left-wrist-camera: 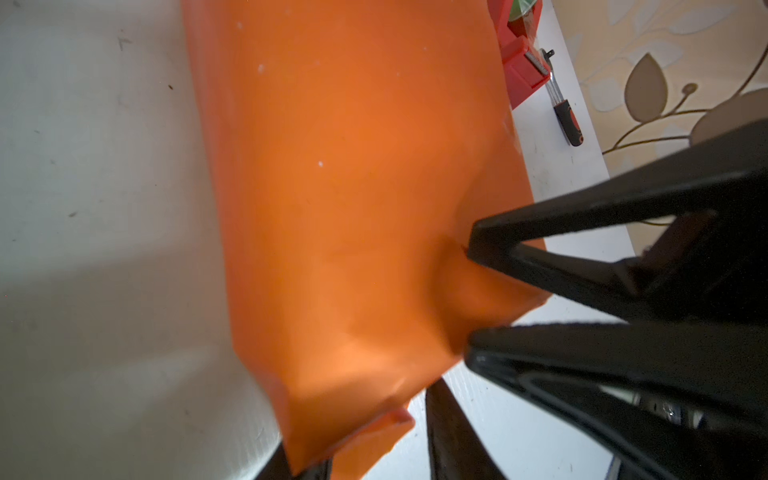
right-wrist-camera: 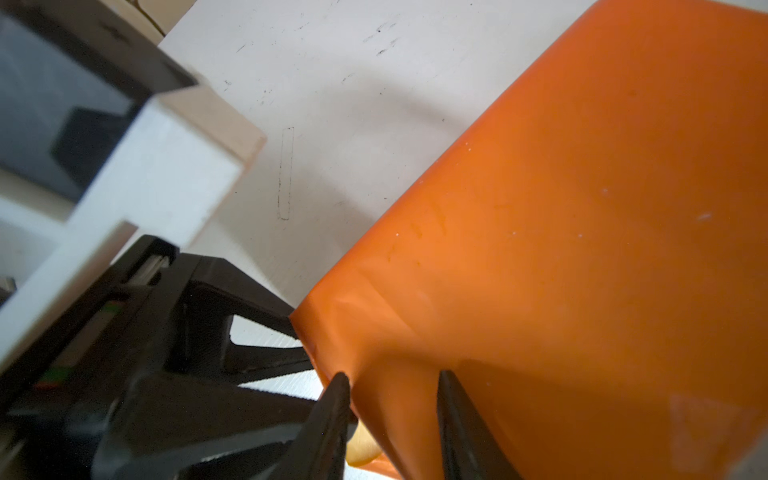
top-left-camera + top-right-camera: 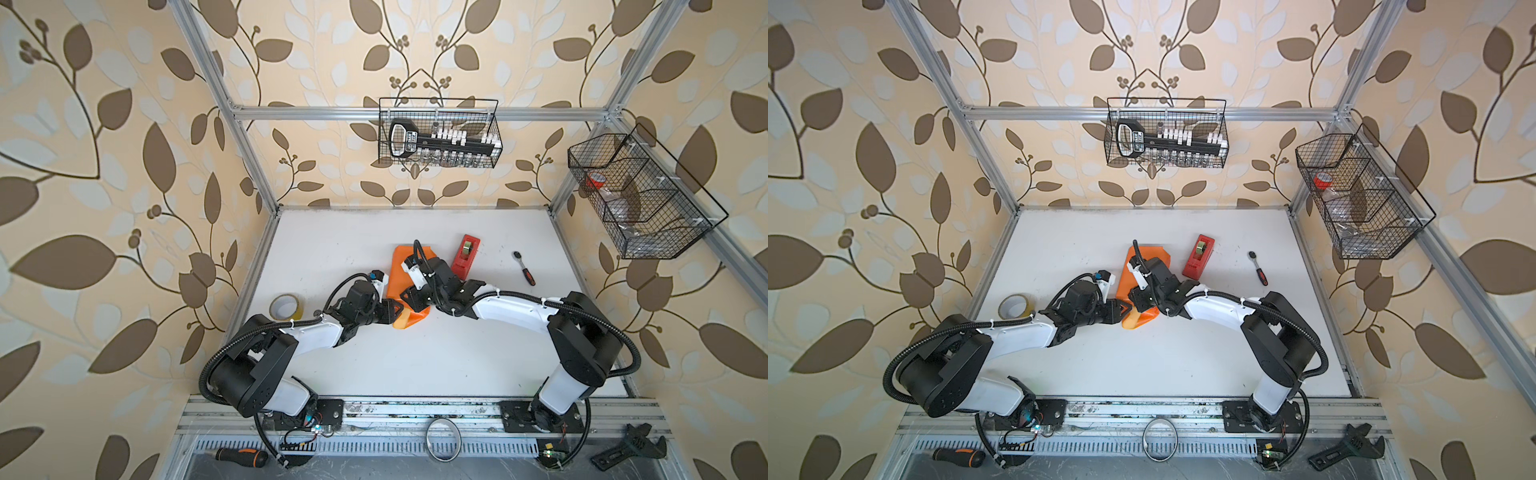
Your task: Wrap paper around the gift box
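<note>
Paper (image 3: 400, 268) lies glossy orange side out on the white table (image 3: 415, 365), folded into a long bundle, and both sets of fingers meet at the end nearest the arms' bases. The left gripper (image 1: 361, 415) has its fingers parted on either side of that end's flap. One finger touches the sheet and a sliver of table shows beside the other, so nothing is clamped. The right gripper (image 2: 392, 374) faces it from the opposite side and has its fingers parted at the paper's edge just beside the left fingertips, with the sheet bulging between its fingers. Beyond the right fingers stands a red tape dispenser (image 3: 465, 255), with a ratchet (image 3: 524, 268) farther out — a tape roll (image 3: 286, 306) lies well behind the left fingers.
</note>
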